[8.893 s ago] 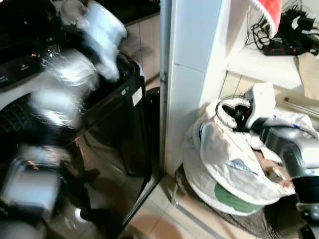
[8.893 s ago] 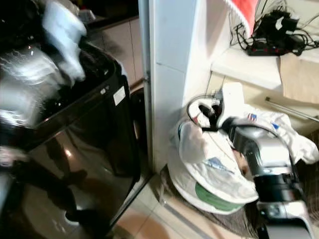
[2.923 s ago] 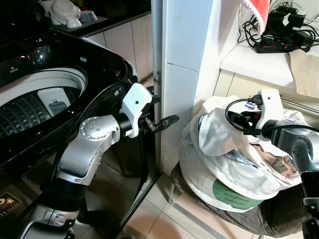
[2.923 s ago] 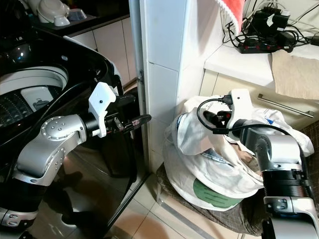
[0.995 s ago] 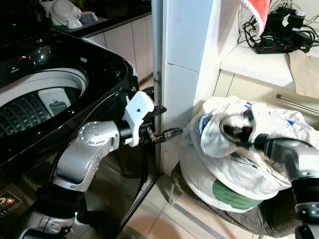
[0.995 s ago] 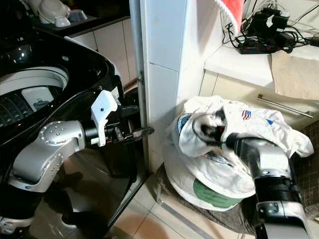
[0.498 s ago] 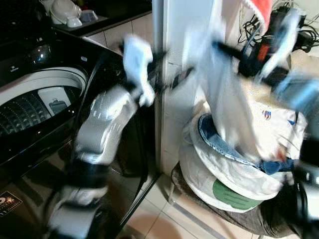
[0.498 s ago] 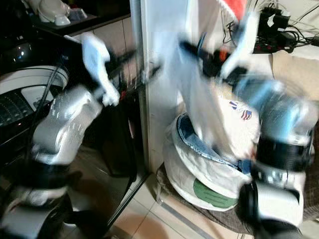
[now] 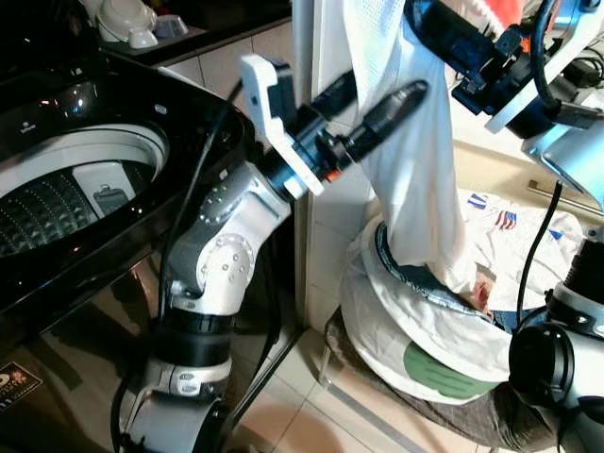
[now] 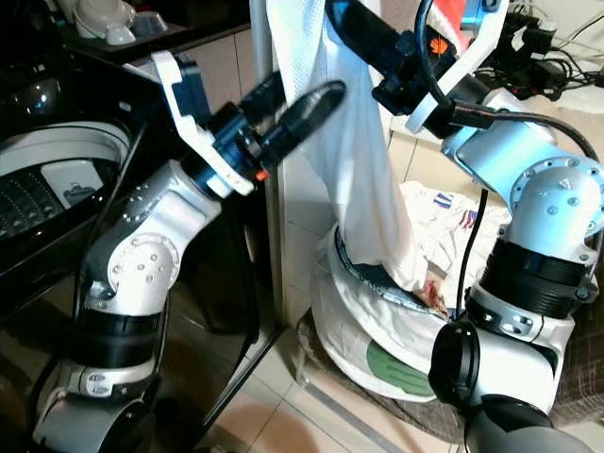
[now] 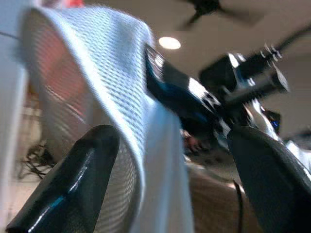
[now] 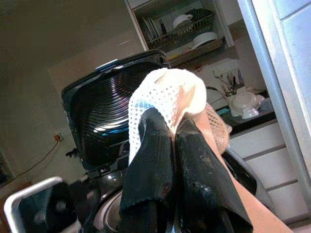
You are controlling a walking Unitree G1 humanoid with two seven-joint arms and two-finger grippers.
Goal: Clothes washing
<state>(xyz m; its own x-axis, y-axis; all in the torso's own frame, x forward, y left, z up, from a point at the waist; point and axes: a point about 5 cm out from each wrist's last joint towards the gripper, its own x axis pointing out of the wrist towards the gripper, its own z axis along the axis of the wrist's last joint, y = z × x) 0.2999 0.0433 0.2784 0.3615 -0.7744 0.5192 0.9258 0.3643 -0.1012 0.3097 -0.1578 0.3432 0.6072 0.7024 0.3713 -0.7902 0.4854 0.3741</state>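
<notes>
A white mesh garment [image 9: 408,160] is hanging in a long drape in front of the white tiled pillar [image 9: 330,203], its top edge running out of the head views at 12 o'clock and its lower end trailing down to the laundry pile [image 9: 415,326] at about 5 o'clock. The right gripper [image 12: 167,141] is clenching a bunched fold of that mesh between its two black fingers [image 12: 194,165], which are pressing together around the cloth in the right wrist view. In the head views the right arm [image 10: 528,189] is reaching up and across from 3 o'clock, its fingers meeting the garment near 1 o'clock.

The left gripper [image 9: 377,109] is pointing up toward 1 o'clock, lying against the front of the hanging cloth. In the left wrist view its two fingers [image 11: 73,184] are standing well apart, released, with the mesh fabric passing between them and not pinched.

Below, the pile is showing white cloth, a blue denim edge [image 9: 415,278] and a green patch [image 9: 436,363], sitting at 5 o'clock on a dark grey padded seat. The black top-loading washing machine [image 9: 85,203] is filling the 9 o'clock side, its drum [image 9: 57,203] open. White dishes [image 9: 127,19] are sitting at 11 o'clock on the dark counter, and a tangle of black cables [image 10: 528,42] is lying on the ledge at 1 o'clock
</notes>
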